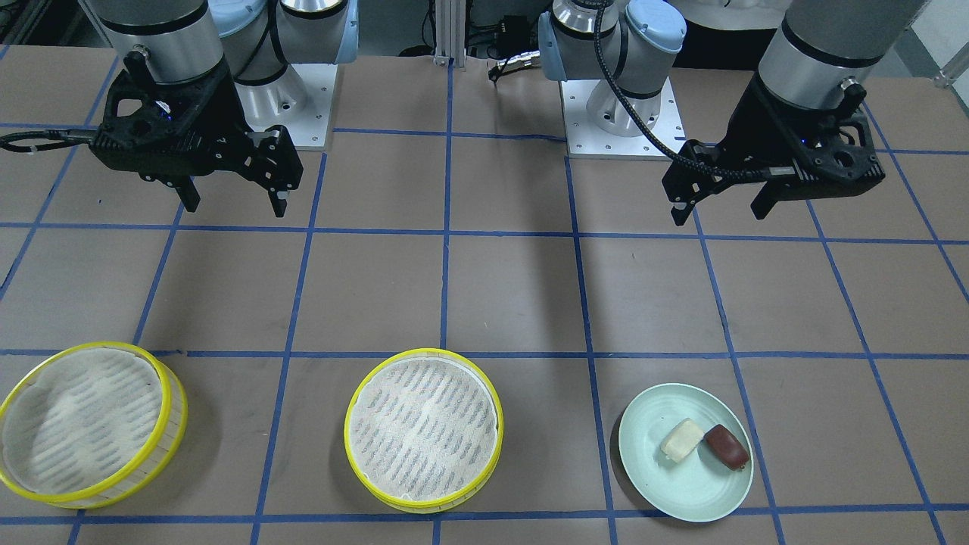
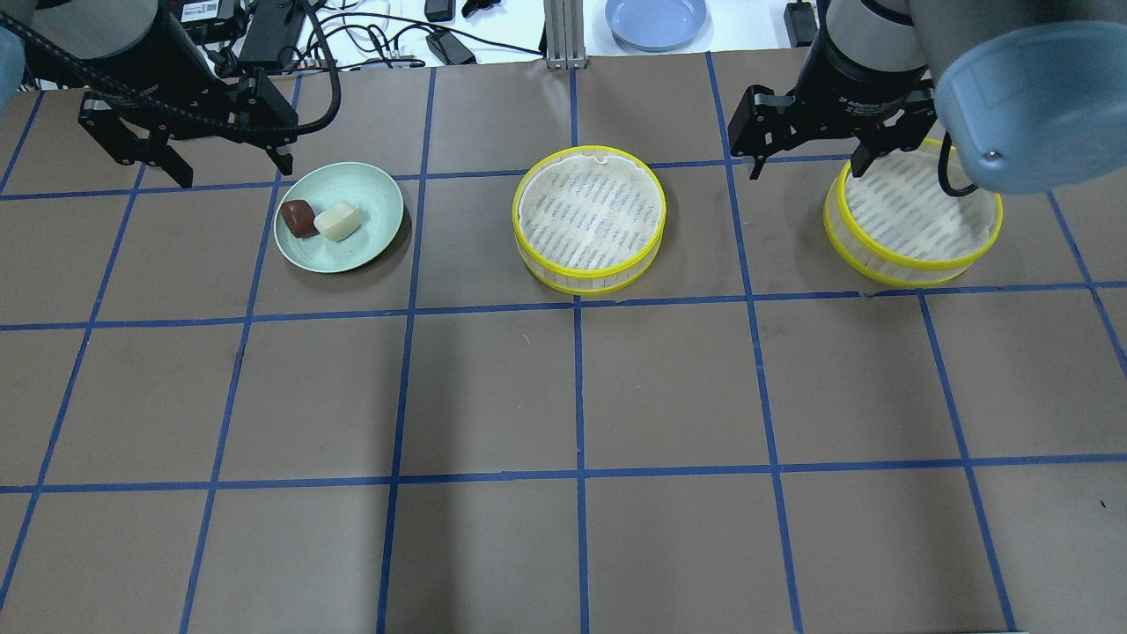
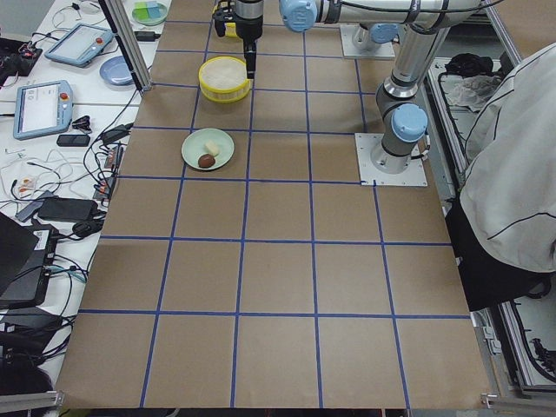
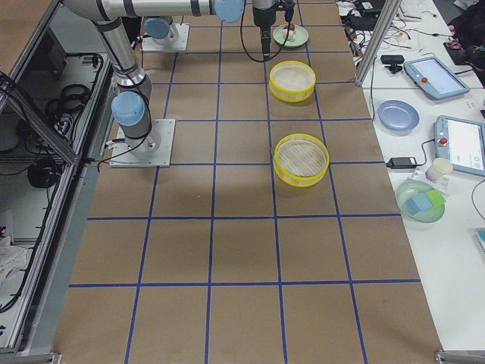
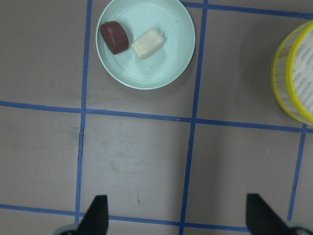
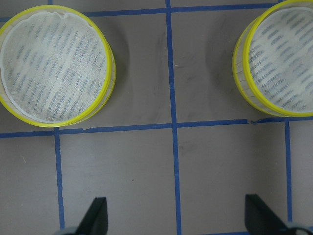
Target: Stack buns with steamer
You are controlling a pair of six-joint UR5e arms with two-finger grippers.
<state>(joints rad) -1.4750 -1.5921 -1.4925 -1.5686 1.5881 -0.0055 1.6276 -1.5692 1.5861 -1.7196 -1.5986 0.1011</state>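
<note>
The cream-white bun (image 1: 683, 439) and the dark reddish-brown bun (image 1: 727, 446) lie side by side on a pale green plate (image 1: 681, 492); the left wrist view shows the cream one (image 5: 146, 43) and the brown one (image 5: 114, 37). One steamer tier (image 2: 588, 216) stands mid-table and the other (image 2: 911, 216) on the robot's right; both hold nothing. My left gripper (image 2: 233, 173) is open, empty, raised just beside the plate (image 2: 352, 180). My right gripper (image 2: 806, 169) is open, empty, raised between the two tiers (image 6: 53, 66) (image 6: 281, 63).
The table is brown paper with a blue tape grid. The two arm bases (image 1: 288, 98) (image 1: 621, 113) stand at the robot's edge. A blue plate (image 2: 656, 18), cables and devices lie beyond the far edge. A person (image 3: 512, 174) stands beside the robot.
</note>
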